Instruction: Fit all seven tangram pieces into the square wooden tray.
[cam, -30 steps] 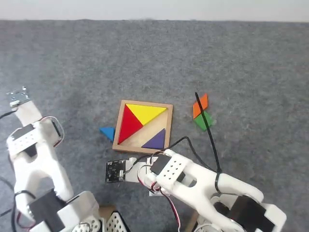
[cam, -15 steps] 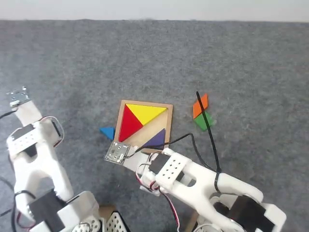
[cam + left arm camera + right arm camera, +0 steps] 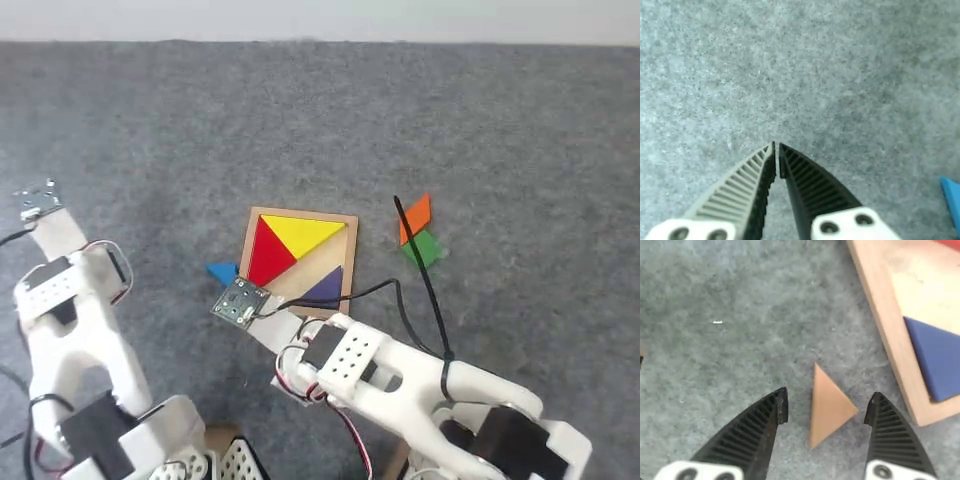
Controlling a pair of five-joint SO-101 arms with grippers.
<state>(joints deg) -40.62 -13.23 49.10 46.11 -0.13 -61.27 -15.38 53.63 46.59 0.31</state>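
The square wooden tray (image 3: 300,214) holds a red triangle (image 3: 268,256), a yellow triangle (image 3: 300,234) and a purple triangle (image 3: 324,290). In the right wrist view my right gripper (image 3: 829,396) is open on either side of a small tan triangle (image 3: 827,412) that lies on the carpet just off the tray's corner (image 3: 880,315). My left gripper (image 3: 776,146) is shut over bare carpet, holding nothing, with a blue piece (image 3: 952,195) off to one side. That blue piece (image 3: 222,271) lies left of the tray. Orange (image 3: 415,217) and green (image 3: 424,247) pieces lie to its right.
Grey carpet covers the table. The left arm (image 3: 65,290) stands at the far left, well away from the tray. The right arm's body (image 3: 400,380) and its black cable (image 3: 425,280) cross the area in front of and right of the tray.
The right arm's wrist has swung forward and up towards the tray's near-left corner. The left arm has kept still.
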